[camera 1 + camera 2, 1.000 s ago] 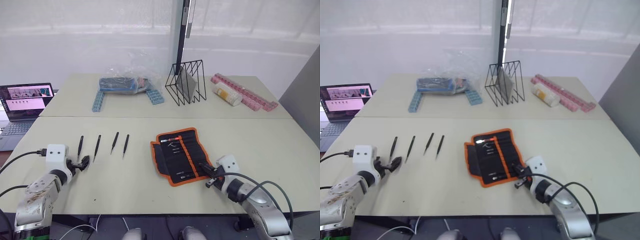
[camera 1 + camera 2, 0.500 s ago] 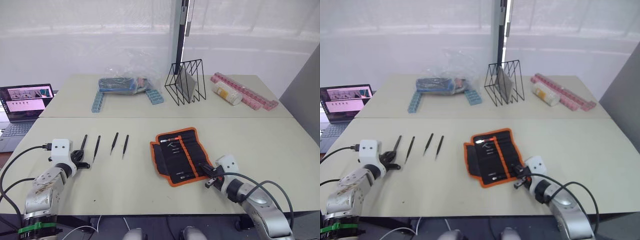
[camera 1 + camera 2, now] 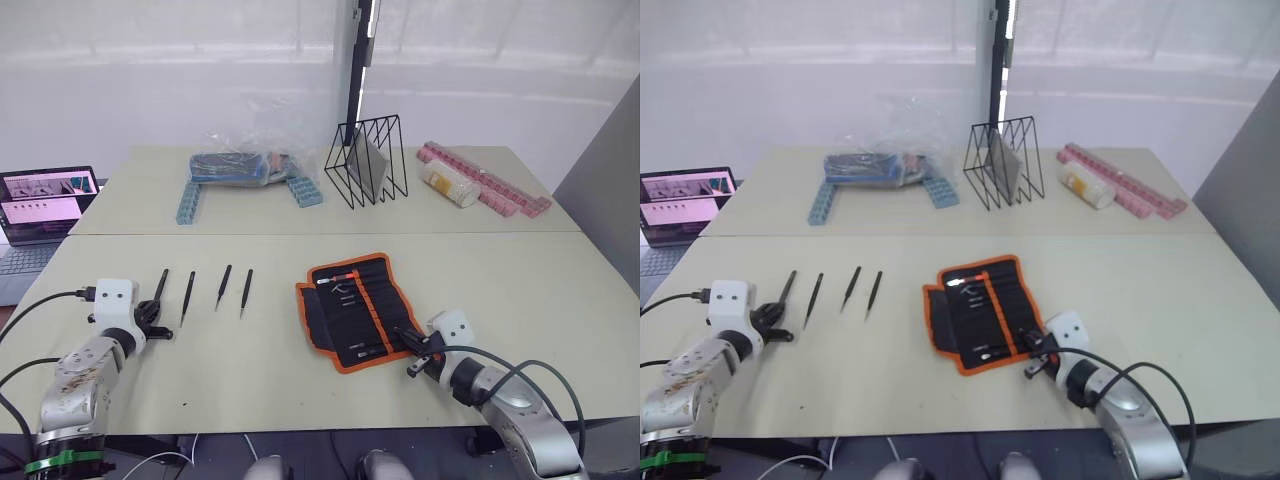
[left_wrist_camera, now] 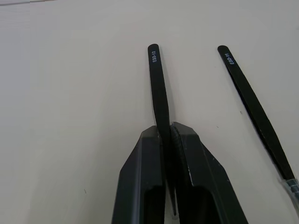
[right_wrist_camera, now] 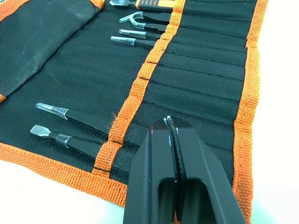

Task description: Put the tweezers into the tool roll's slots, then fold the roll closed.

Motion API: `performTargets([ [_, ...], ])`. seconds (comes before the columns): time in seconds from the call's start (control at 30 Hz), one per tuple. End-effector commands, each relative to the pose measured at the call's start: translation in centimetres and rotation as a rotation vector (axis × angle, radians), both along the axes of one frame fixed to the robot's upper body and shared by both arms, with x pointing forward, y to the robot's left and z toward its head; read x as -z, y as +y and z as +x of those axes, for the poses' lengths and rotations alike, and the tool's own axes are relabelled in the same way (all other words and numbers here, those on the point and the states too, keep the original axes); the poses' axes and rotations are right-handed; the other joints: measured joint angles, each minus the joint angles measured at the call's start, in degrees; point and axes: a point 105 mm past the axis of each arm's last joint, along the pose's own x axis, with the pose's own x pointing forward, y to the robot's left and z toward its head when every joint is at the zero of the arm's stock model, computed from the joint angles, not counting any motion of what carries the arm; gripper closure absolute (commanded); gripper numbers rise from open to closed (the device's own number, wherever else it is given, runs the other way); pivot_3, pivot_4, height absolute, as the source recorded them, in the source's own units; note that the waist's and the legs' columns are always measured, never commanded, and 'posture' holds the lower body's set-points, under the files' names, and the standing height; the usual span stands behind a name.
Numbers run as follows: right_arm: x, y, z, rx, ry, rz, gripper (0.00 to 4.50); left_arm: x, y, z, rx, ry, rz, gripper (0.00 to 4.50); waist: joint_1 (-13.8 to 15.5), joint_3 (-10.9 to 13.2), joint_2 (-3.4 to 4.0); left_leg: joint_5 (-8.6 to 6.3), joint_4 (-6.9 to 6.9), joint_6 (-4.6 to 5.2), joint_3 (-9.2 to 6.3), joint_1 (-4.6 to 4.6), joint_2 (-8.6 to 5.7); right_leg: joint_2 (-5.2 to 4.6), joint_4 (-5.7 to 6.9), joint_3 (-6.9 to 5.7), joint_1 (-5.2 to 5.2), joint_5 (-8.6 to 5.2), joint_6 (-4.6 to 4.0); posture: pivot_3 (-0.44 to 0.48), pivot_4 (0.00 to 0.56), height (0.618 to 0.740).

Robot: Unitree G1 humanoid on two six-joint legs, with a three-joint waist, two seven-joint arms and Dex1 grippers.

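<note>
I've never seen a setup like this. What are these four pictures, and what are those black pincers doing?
Two pictures come from the robot's head, looking down at a table. The other two come from cameras on its wrists. The left gripper is shut on one black tweezers; three more tweezers lie beside it. The right gripper is shut, resting over the open tool roll, whose slots already hold a few tools. Behind sit a wire rack and a laptop.
</note>
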Motion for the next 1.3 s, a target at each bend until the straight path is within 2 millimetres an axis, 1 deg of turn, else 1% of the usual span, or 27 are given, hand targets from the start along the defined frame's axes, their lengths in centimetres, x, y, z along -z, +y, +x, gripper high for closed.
performTargets([
  [0.03,2.0,0.0,-0.9,-0.007,0.097,-0.025,4.50,-4.2,-2.6,1.1,0.165,-0.098,0.075,4.48,-0.02,0.07,-0.13,0.00,0.00,-0.01,-0.01,-0.06,0.00,-0.01,-0.01,0.00,-0.05,0.00,0.00,0.000,0.150,0.724],
  [0.07,2.0,0.1,-0.9,-0.010,0.098,-0.027,4.50,-5.0,-3.8,1.4,0.222,-0.109,0.071,4.48,0.03,0.08,-0.15,-0.01,0.00,-0.02,-0.02,-0.14,0.01,-0.04,-0.03,-0.01,-0.10,0.01,-0.01,0.000,0.150,0.724],
  [0.17,2.1,0.2,-0.9,-0.010,0.100,-0.029,4.50,-7.0,-9.9,2.4,0.485,-0.128,0.055,4.48,0.36,0.02,-0.28,0.03,0.09,-0.08,-0.05,-0.62,-0.04,-0.18,-0.04,-0.08,-0.52,0.05,-0.01,0.000,0.150,0.724],
  [0.2,2.1,0.3,-0.9,-0.009,0.101,-0.029,4.50,-7.4,-11.1,2.5,0.534,-0.128,0.051,4.48,0.35,-0.06,-0.42,0.06,0.10,-0.12,-0.05,-0.73,-0.06,-0.20,-0.03,-0.07,-0.69,0.11,0.00,0.000,0.150,0.724],
  [0.23,2.1,0.3,-0.9,-0.009,0.101,-0.029,4.50,-7.6,-11.8,2.5,0.565,-0.124,0.050,4.48,0.25,-0.06,-0.42,0.07,0.12,-0.13,-0.05,-0.85,-0.09,-0.20,-0.02,-0.05,-0.74,0.16,0.04,0.000,0.150,0.724],
  [0.3,2.1,0.4,-0.9,-0.007,0.101,-0.029,4.50,-8.0,-14.5,2.5,0.687,-0.108,0.045,4.48,-0.30,-0.05,-0.32,0.07,0.07,-0.13,-0.03,-0.89,-0.13,-0.17,-0.02,0.03,-0.84,0.18,0.05,0.000,0.150,0.724],
  [0.37,2.2,0.6,-0.9,-0.006,0.102,-0.029,4.50,-8.3,-17.8,2.2,0.833,-0.074,0.038,4.48,-0.58,-0.02,-0.27,0.07,-0.02,-0.13,-0.01,-0.89,-0.11,-0.02,0.00,0.07,-0.89,0.18,0.04,0.000,0.150,0.724],
  [0.43,2.3,0.7,-1.1,-0.004,0.103,-0.029,4.50,-8.0,-20.4,1.9,0.943,-0.014,0.026,4.48,-0.47,-0.01,-0.27,0.08,-0.02,-0.12,-0.03,-0.92,-0.14,0.14,0.03,-0.03,-0.89,0.17,0.02,0.000,0.150,0.724],
  [0.53,2.5,0.8,-1.3,0.000,0.104,-0.029,4.50,-7.2,-23.0,1.5,1.051,0.070,0.053,4.48,-0.56,-0.01,-0.27,0.09,0.06,-0.10,0.01,-0.91,-0.31,0.45,0.09,-0.14,-0.86,0.16,0.04,0.000,0.150,0.724],
  [0.63,2.5,0.9,-1.4,0.008,0.102,-0.027,4.50,-6.8,-24.5,1.0,1.120,0.130,0.065,4.48,-0.75,-0.01,-0.27,0.07,0.12,-0.05,0.09,-0.86,-0.32,0.72,0.11,-0.06,-0.82,0.14,0.08,0.000,0.150,0.724],
  [0.67,2.5,0.9,-1.4,0.011,0.100,-0.025,4.50,-6.6,-24.7,0.9,1.126,0.154,0.072,4.48,-0.73,-0.01,-0.27,0.07,0.14,-0.04,0.08,-0.86,-0.30,0.78,0.14,-0.05,-0.82,0.14,0.08,0.000,0.150,0.724],
  [0.83,2.3,1.0,-1.7,0.029,0.094,-0.022,4.50,-5.6,-24.6,1.2,1.140,0.235,0.215,4.48,-0.76,0.00,-0.27,0.08,0.18,-0.02,0.08,-0.81,-0.30,0.92,0.18,-0.03,-0.81,0.13,0.09,0.000,0.150,0.724],
  [1.0,2.5,1.3,-2.0,0.042,0.097,-0.013,4.50,-5.4,-25.5,0.8,1.202,0.298,0.300,4.48,-0.60,0.00,-0.28,0.08,0.25,-0.01,0.08,-0.80,-0.32,0.92,0.21,-0.03,-0.79,0.11,0.11,0.000,0.150,0.724],
  [1.13,2.7,1.6,-2.2,0.051,0.099,-0.007,4.50,-5.2,-25.6,0.9,1.236,0.332,0.383,4.48,-0.62,0.00,-0.28,0.08,0.29,0.00,0.09,-0.77,-0.34,0.94,0.25,-0.02,-0.76,0.10,0.13,0.000,0.150,0.724],
  [1.3,2.7,1.8,-2.2,0.061,0.098,0.000,4.50,-4.7,-25.5,1.2,1.224,0.369,0.406,4.48,-0.93,0.00,-0.28,0.08,0.28,0.01,0.11,-0.75,-0.34,1.00,0.29,0.01,-0.78,0.09,0.12,0.000,0.150,0.724],
])
